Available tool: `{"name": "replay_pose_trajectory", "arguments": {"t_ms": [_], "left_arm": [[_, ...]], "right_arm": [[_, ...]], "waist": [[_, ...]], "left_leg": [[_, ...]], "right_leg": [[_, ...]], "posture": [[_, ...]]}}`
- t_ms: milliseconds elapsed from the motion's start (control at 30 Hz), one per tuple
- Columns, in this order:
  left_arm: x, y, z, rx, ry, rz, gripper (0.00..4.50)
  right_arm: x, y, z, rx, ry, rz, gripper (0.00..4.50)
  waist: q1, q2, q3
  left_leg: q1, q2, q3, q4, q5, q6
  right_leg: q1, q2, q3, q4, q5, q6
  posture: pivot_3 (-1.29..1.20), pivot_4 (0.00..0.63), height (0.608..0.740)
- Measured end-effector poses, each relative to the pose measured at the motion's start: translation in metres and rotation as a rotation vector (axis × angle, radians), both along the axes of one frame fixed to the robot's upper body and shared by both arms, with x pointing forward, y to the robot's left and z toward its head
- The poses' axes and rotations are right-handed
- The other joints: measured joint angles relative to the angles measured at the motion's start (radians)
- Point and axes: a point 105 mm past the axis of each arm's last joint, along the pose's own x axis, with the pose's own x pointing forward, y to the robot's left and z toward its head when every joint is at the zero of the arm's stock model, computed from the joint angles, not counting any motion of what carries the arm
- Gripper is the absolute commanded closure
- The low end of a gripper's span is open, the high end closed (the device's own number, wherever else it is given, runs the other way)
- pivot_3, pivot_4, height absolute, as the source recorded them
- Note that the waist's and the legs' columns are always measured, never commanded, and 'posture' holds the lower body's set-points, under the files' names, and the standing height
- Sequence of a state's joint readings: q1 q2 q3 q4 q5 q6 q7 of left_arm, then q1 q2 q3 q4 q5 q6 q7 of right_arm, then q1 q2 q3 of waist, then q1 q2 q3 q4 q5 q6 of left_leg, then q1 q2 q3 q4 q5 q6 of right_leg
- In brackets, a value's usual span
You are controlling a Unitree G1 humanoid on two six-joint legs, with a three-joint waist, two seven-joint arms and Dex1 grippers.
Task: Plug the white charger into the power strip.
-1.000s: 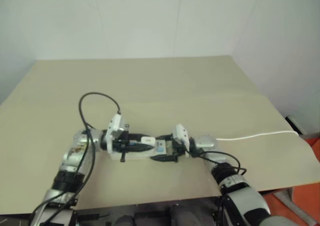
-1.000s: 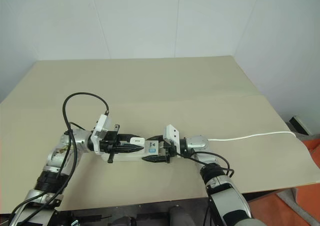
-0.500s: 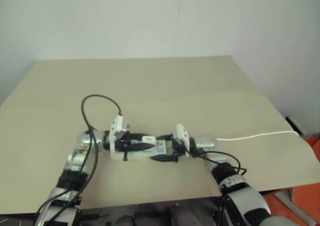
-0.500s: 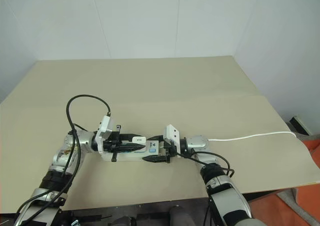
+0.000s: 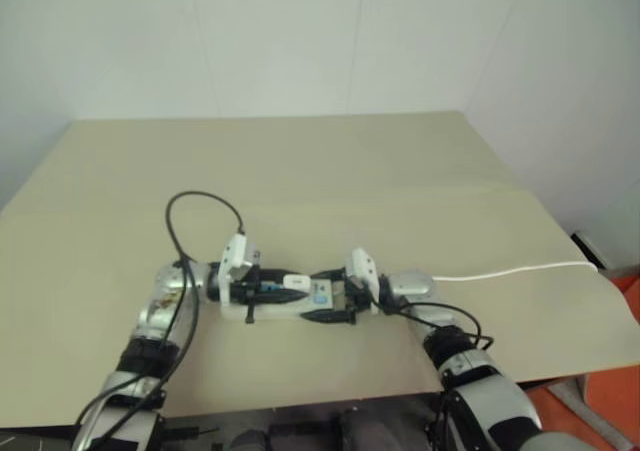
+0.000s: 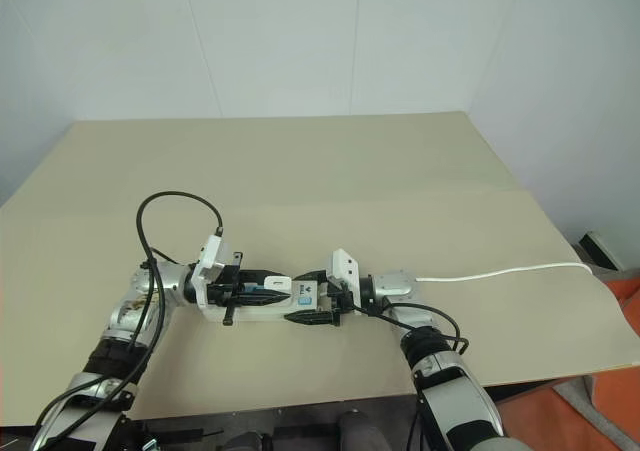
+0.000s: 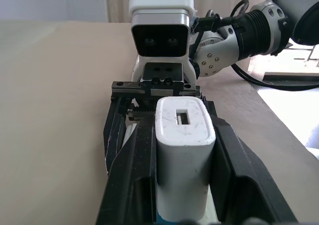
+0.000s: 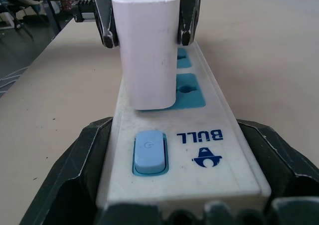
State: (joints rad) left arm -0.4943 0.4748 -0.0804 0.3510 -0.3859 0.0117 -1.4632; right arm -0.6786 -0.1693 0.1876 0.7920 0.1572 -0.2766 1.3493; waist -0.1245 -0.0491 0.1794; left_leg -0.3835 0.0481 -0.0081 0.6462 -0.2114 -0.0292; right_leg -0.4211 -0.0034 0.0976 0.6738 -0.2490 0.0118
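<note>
We see the strip (image 6: 268, 306) lying flat near the front edge of the table (image 6: 330, 171), with its long axis running left to right. Our right gripper (image 6: 318, 308) straddles the strip's switch end, one finger on each long side, jaws spread wide against the strip's edges. The blue switch (image 8: 149, 152) sits between those fingers, and a blue socket panel (image 8: 188, 91) lies beyond it.

Our left gripper (image 6: 262, 290) comes in from the strip's other end, pinched tight on the charger (image 7: 183, 157), a finger on either flank. The charger stands upright on the strip, its base down against the blue panel next to the switch; from the right wrist view, we cannot tell whether it is fully seated.

A thin white cord (image 6: 500, 270) trails from behind our right gripper toward the table's right edge. Beyond the strip, the tabletop runs bare to the back wall (image 6: 300, 41), and bare to the left of the strip too.
</note>
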Motion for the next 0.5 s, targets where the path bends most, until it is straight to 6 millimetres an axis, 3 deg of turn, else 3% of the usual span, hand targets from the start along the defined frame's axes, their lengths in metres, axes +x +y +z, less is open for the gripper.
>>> {"name": "replay_pose_trajectory", "arguments": {"t_ms": [500], "left_arm": [[0.001,0.003,-0.011,-0.001,-0.019,0.014,3.49]], "right_arm": [[0.001,-0.001,-0.003,-0.02,0.012,-0.008,1.07]], "waist": [[0.002,0.005,-0.008]], "left_leg": [[0.008,0.0,0.0,-0.001,0.0,0.0]], "right_leg": [[0.008,0.0,0.0,-0.002,-0.001,0.001]], "posture": [[0.0,0.15,0.74]]}}
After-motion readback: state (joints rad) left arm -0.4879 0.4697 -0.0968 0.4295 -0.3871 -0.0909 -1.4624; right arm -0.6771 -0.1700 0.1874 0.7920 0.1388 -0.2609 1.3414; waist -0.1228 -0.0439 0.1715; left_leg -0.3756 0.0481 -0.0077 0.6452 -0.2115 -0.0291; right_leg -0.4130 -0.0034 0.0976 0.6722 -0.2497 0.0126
